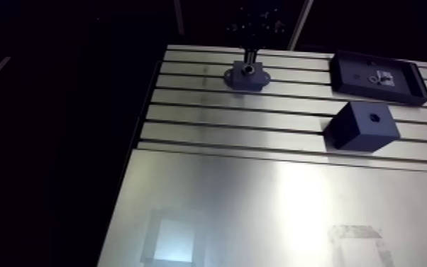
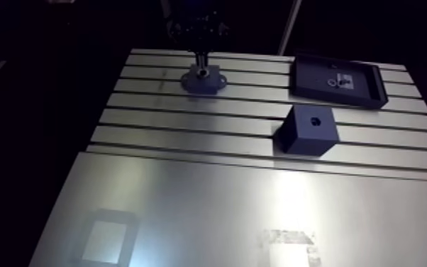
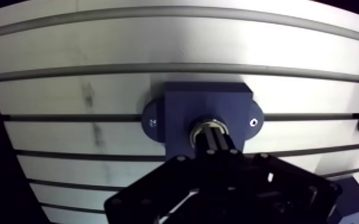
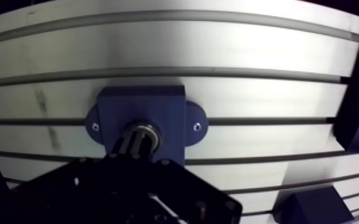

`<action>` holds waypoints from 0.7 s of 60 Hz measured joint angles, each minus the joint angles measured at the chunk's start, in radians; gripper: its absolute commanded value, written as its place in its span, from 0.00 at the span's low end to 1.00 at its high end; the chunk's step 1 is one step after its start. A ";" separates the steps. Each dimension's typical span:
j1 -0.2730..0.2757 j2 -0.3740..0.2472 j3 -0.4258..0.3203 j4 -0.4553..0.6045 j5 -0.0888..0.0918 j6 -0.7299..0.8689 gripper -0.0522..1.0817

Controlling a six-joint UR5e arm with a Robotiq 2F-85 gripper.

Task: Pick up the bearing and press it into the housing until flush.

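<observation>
bearing [image 3: 210,121]: a small metal ring sitting in the round hole on top of the housing. From here I can't tell whether it is fully down or a touch proud.
housing [image 3: 206,98]: a dark blue block with two screw ears, standing on the slotted table [image 3: 98,47], near its far edge in the arm view.
gripper [image 3: 213,133]: straight above the housing, with its two fingers [image 3: 208,143] brought together side by side and nothing between them. The tips are down at the bearing, which looks to me like pushing, not carrying.
handling: I'd judge the bearing hard, smooth, light and slippery. It won't give, but it would likely jam if it went in tilted.
where to hold: by the outer rim, across its width, kept level. For pressing, bear squarely on the flat top face.
elsewhere: a dark tray [image 1: 372,95] with small parts in it and a second dark block [image 1: 362,124] with a hole, both well apart from the housing.
</observation>
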 measured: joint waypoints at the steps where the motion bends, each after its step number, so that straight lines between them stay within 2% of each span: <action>1: 0.000 0.000 0.000 0.000 0.000 -0.001 1.00; 42: 0.003 0.007 0.012 -0.002 0.000 -0.007 1.00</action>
